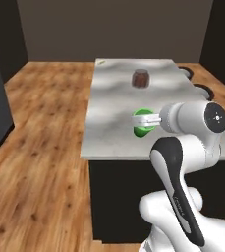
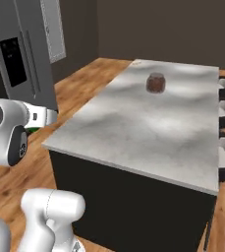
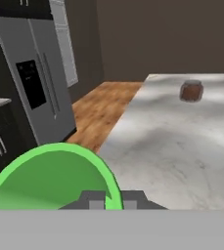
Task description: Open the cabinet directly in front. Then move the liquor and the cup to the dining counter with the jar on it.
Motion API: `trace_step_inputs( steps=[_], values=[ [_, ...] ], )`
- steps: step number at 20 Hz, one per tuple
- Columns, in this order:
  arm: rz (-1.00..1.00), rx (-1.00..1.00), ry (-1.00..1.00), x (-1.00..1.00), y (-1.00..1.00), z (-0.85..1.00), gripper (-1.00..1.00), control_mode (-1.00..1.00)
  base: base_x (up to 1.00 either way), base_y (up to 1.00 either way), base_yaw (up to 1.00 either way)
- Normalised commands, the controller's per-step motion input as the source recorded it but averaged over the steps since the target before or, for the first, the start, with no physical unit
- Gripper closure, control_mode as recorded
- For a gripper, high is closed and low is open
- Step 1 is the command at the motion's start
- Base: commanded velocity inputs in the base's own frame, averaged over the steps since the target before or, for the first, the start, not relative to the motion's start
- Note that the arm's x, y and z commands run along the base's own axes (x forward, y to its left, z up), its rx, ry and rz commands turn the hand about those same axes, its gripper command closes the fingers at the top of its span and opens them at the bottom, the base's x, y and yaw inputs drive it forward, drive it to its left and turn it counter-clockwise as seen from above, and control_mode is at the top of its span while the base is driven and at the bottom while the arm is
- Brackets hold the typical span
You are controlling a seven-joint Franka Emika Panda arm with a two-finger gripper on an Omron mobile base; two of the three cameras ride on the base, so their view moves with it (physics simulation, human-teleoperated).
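Gripper was clamped on the rim of the green cup, holding it just short of the near edge of the marble dining counter. Ahead of the hand, well apart, the brown jar stood upright on the countertop.

Left base view: set behind the arm's left, aimed forward and down over the counter.
Right base view: set behind its right, aimed likewise.
Hand view: held close, along the counter top.
Shared: counter and jar.
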Motion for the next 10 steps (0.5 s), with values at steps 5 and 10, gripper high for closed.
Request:
trace_step_inputs(
  steps=[5,10],
  values=[
    [0.00,0.00,0.00,0.00,0.00,0.00,1.00,1.00,0.21,1.00,-0.18],
    [0.00,0.00,0.00,0.00,0.00,0.00,1.00,1.00,0.27,1.00,-0.15]
  ],
)
